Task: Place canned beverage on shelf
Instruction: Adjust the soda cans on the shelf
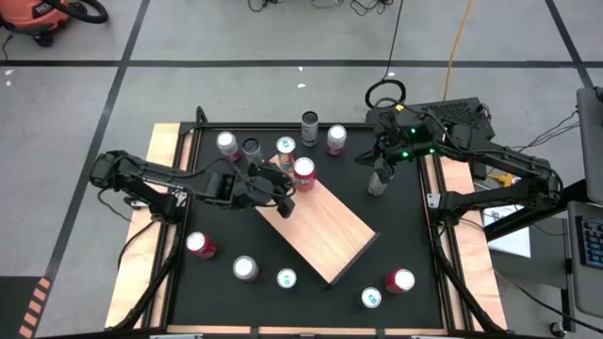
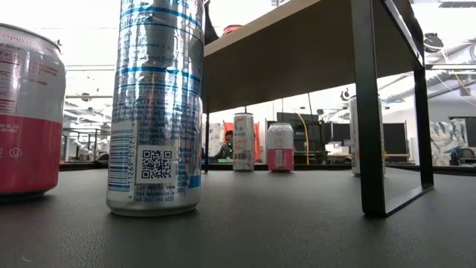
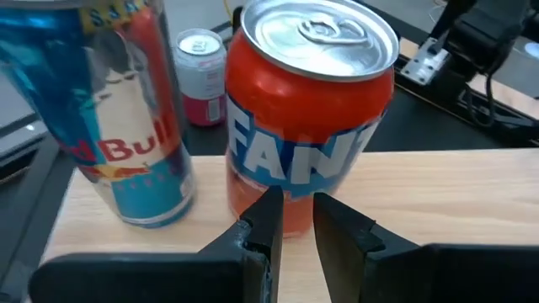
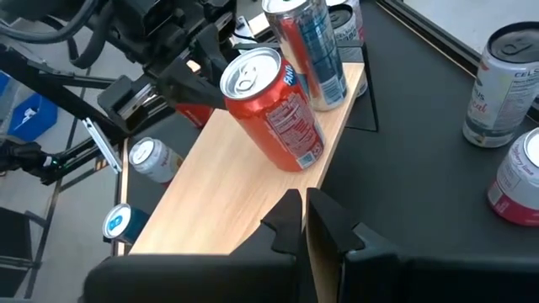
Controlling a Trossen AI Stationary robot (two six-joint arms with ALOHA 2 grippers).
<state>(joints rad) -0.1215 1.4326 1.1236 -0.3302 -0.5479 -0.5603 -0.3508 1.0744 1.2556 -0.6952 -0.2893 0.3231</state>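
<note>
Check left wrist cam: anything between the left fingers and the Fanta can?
Nothing. In the left wrist view the left gripper sits right in front of the Fanta can on the shelf, with only bare wood in the gap.

In the low view the shelf [image 2: 297, 45] runs off the top edge at about one o'clock, and of the orange can [image 2: 232, 29] standing on it only a sliver of rim shows; the tall silver-blue can [image 2: 156, 112] at ten o'clock is cut off at the top, and the pink can [image 2: 26, 112] at nine o'clock is clipped by the left edge. In the left wrist view the blue energy can [image 3: 118, 118] loses its top to the upper edge, and the orange can's [image 3: 307, 109] foot is partly hidden behind the dark fingers [image 3: 265, 227]; the far small cans [image 1: 287, 279] in the high view at six o'clock are too small for their labels to be read.
</note>
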